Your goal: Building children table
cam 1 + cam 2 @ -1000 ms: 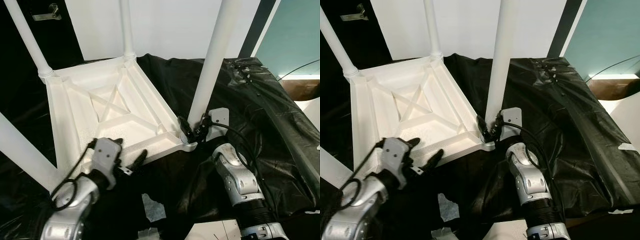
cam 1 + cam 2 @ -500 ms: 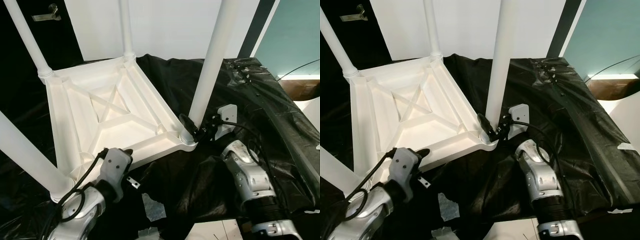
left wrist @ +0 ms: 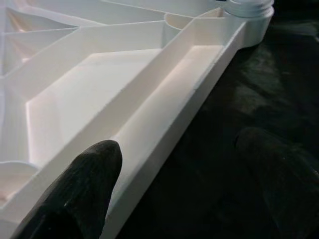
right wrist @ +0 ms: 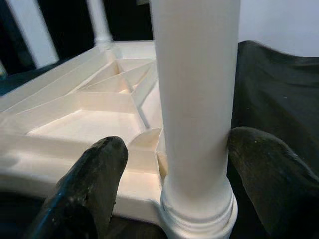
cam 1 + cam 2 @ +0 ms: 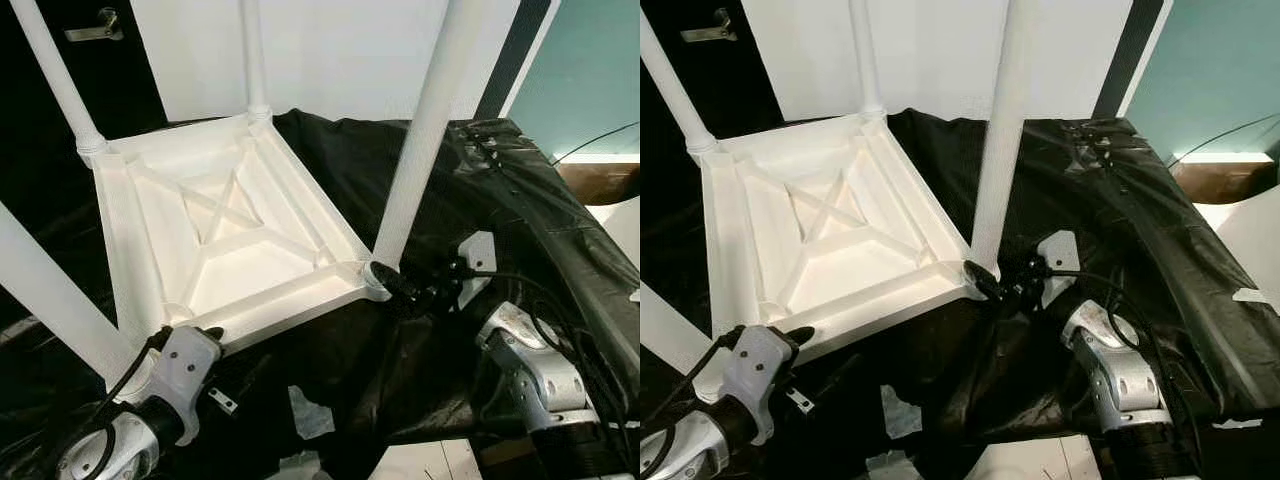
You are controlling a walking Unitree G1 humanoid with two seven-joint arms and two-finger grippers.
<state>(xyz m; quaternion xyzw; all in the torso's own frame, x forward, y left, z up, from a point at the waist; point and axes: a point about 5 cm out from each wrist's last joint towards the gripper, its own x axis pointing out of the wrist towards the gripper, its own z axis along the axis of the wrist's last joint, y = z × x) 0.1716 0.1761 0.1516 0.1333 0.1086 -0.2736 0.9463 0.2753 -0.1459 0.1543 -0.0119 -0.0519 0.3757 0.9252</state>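
Upside-down white table (image 5: 230, 240) looks light, rigid, smooth plastic; right gripper (image 4: 172, 189) spread wide around leg (image 5: 415, 160) base, possibly touching; left gripper (image 3: 174, 169) open astride rim.

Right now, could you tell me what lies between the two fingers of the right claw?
The white table leg, just above its collar on the upturned tabletop. The right wrist view shows the right claw open, one finger on each side of it.

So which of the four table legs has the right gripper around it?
The leg at the upturned table's near right corner: the right gripper straddles its base, one finger on each side. The other three stand untouched.
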